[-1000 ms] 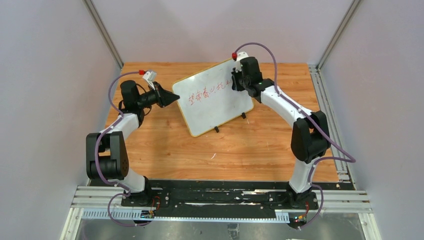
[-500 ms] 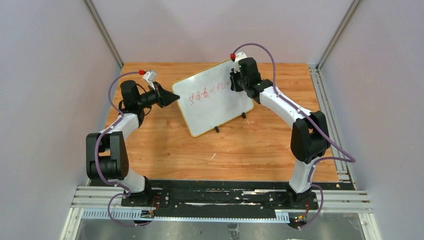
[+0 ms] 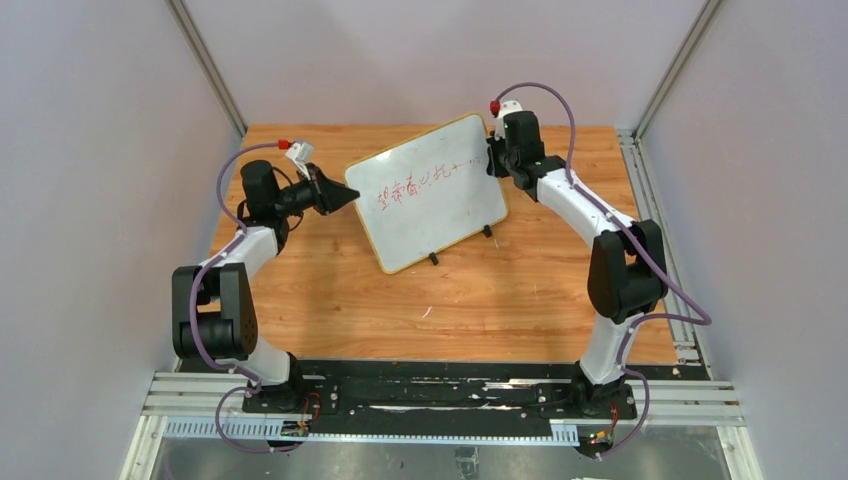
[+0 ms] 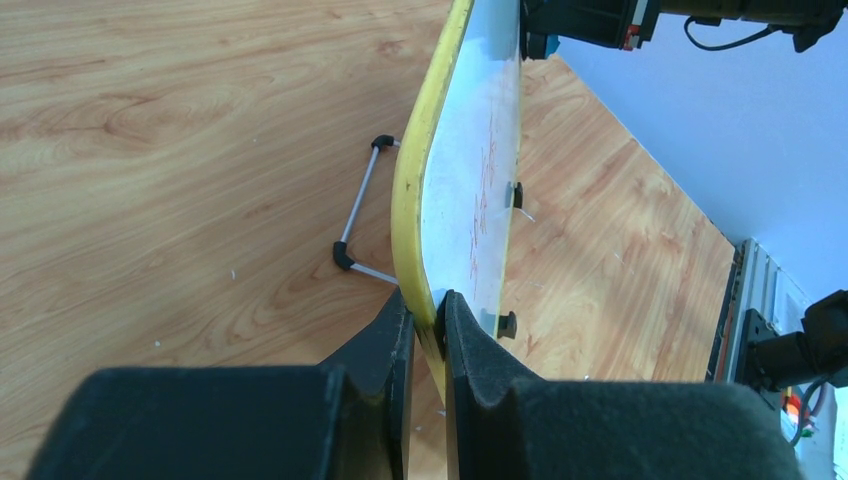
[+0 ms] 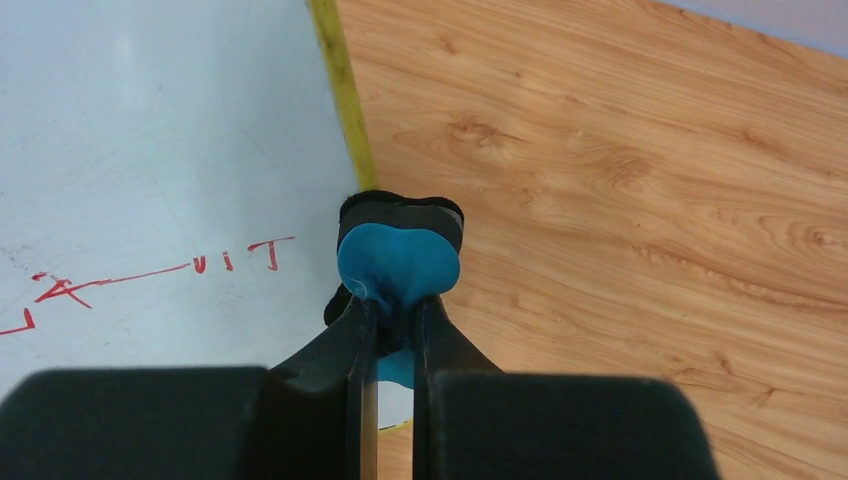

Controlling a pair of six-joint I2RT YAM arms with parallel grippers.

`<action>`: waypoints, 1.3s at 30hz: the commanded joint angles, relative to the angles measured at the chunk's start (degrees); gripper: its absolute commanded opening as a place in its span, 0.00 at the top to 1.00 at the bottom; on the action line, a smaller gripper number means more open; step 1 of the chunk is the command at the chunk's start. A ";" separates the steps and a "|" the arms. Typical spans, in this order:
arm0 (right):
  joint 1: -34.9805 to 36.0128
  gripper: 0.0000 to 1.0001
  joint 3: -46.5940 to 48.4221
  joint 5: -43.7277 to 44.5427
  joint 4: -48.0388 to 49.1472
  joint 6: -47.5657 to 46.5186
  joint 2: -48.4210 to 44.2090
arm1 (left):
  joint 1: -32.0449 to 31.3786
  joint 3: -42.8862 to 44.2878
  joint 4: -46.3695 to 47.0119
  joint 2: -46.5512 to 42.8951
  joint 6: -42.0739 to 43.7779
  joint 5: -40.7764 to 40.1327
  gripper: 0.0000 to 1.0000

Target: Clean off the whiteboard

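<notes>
Left fingers [image 4: 470,345] pinch the glossy whiteboard's [image 3: 430,195] rounded yellow frame [image 4: 410,190]; right fingers [image 5: 340,345] clamp a blue, black-padded eraser [image 5: 398,262] at its edge

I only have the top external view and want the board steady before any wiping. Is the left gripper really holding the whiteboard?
Observer: Yes; the left wrist view shows the left gripper shut on the whiteboard by its yellow frame.
Operator: What does the right gripper hold?
Observer: It pinches a blue eraser with a black pad, at the board's yellow edge.
Operator: Writing near it?
Observer: Red strokes lie just left of the eraser in the right wrist view.
</notes>
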 commanded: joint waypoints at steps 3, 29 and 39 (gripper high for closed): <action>2.06 0.99 -3.41 -1.43 1.69 1.37 -0.14 | -0.04 0.62 -2.28 -0.35 5.80 -2.26 1.00; 6.45 0.99 1.86 3.79 -0.94 -1.29 2.50 | -0.03 0.30 -3.57 -0.61 7.30 -2.06 1.00; 0.05 0.99 4.39 2.67 -1.79 -2.61 3.36 | -0.04 0.77 -4.56 -0.81 7.56 -1.90 1.00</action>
